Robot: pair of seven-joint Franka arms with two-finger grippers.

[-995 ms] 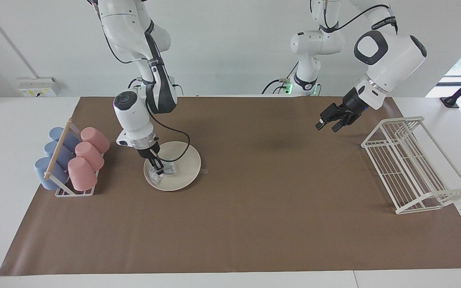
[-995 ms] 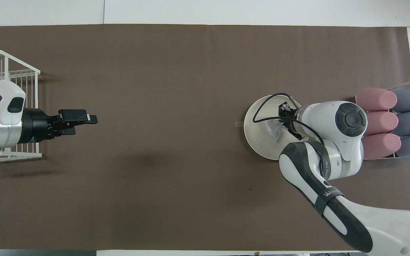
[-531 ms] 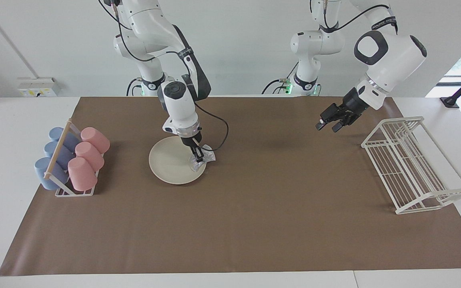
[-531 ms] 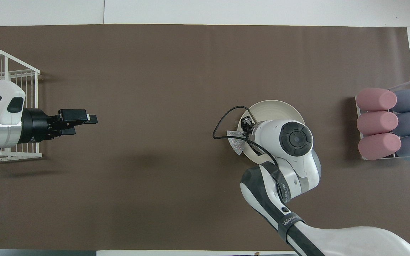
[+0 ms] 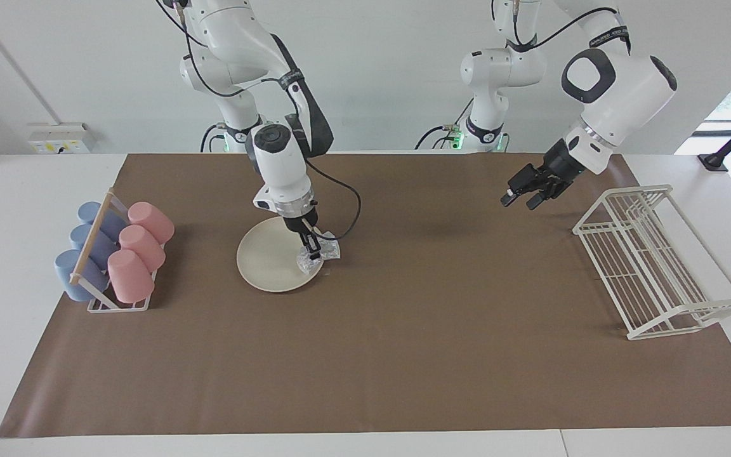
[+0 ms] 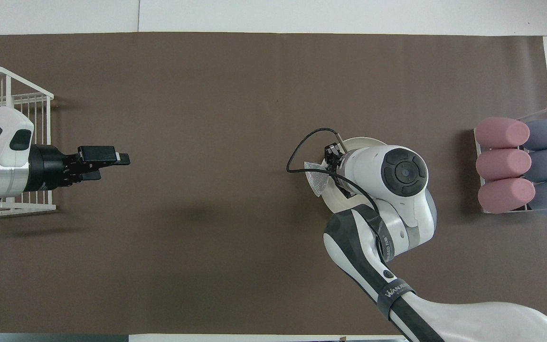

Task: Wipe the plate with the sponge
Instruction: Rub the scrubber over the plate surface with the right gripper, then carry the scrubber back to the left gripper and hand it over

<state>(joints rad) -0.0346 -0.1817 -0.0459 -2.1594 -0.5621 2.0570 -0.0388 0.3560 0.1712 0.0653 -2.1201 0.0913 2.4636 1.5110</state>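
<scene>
White rounded arm segments, dark grey joint caps, looping black cables, black tools.

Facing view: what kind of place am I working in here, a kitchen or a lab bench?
Probably a lab bench staged as a dishwashing station: a brown mat over a white table, a rack of pink and blue cups, an empty wire dish rack, and the right pincer holding the sponge at the plate rim.

The plate (image 5: 273, 260) is round, shallow, cream-white and matte, lying flat on the brown mat toward the right arm's end of the table. The sponge (image 5: 318, 254), a small, silvery, crinkled scouring pad, sits at about three o'clock on the plate's rim in the facing view, partly overhanging onto the mat, pinched from above.
</scene>
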